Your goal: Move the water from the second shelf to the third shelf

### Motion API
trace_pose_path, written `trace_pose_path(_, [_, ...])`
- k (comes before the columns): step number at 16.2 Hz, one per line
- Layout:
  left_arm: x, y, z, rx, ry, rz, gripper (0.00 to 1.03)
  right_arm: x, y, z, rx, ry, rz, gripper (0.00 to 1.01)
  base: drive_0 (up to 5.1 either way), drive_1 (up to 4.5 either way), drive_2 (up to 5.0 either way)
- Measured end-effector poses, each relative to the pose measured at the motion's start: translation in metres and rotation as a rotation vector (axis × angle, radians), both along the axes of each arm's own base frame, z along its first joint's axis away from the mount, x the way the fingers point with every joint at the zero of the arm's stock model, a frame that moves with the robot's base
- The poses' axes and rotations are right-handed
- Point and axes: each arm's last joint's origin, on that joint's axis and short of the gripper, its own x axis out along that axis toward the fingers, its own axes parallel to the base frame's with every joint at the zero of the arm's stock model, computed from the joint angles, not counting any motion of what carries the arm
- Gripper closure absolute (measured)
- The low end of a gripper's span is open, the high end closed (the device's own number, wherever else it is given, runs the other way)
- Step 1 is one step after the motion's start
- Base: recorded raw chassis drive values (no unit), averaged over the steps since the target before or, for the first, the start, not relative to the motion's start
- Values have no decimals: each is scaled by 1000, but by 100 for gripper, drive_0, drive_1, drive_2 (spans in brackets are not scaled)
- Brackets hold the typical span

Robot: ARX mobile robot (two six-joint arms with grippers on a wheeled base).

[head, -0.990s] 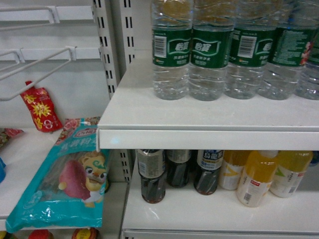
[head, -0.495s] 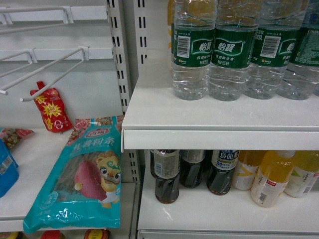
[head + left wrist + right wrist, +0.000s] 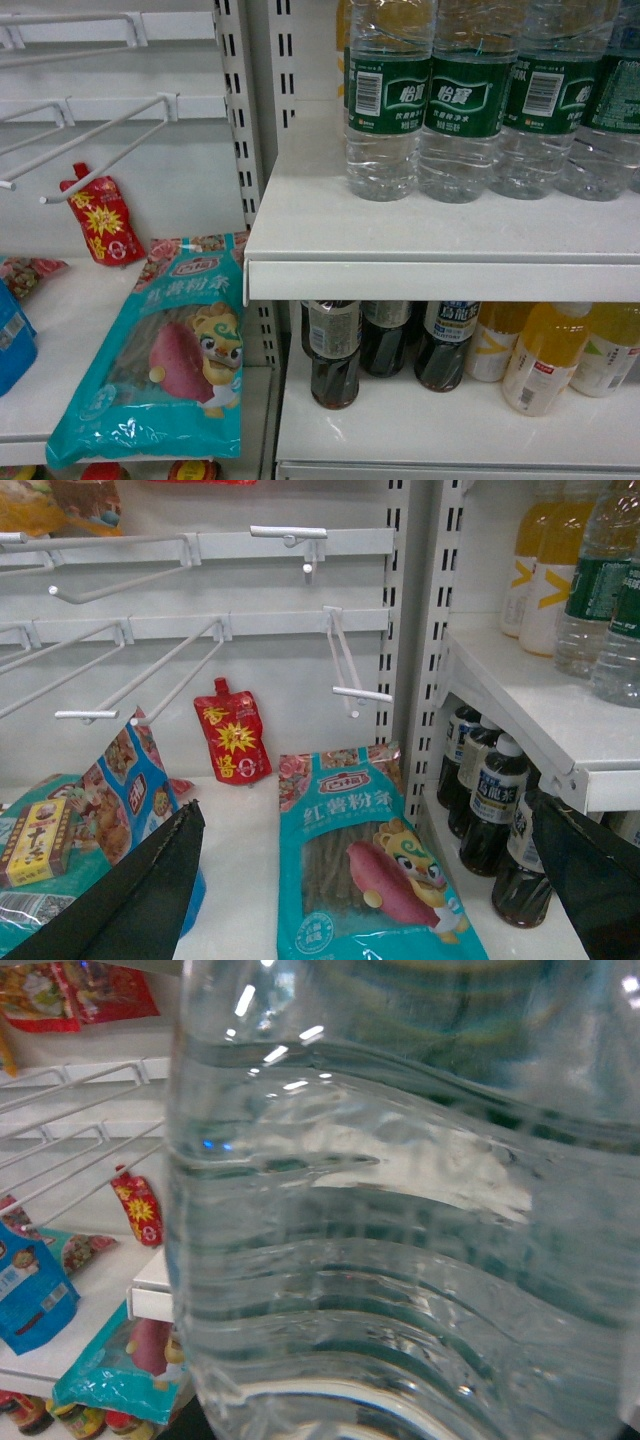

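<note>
Other water upright in front row on upper white shelf, dark oolong tea bottles on shelf below. One water bottle fills right wrist view, held in right gripper; jaw state: closed on it. Left gripper open, empty, low by snack bags. Likely heavy, full, thin-walled, slick; best grabbed at ribbed body below label.
</note>
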Motion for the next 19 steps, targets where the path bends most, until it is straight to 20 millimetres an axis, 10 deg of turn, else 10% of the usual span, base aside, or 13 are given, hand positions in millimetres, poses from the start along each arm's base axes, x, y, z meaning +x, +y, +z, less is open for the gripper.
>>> trace_pose_path(19, [0, 0, 0, 0, 0, 0, 5, 122, 27, -41, -107, 11, 9, 60, 0, 0, 0])
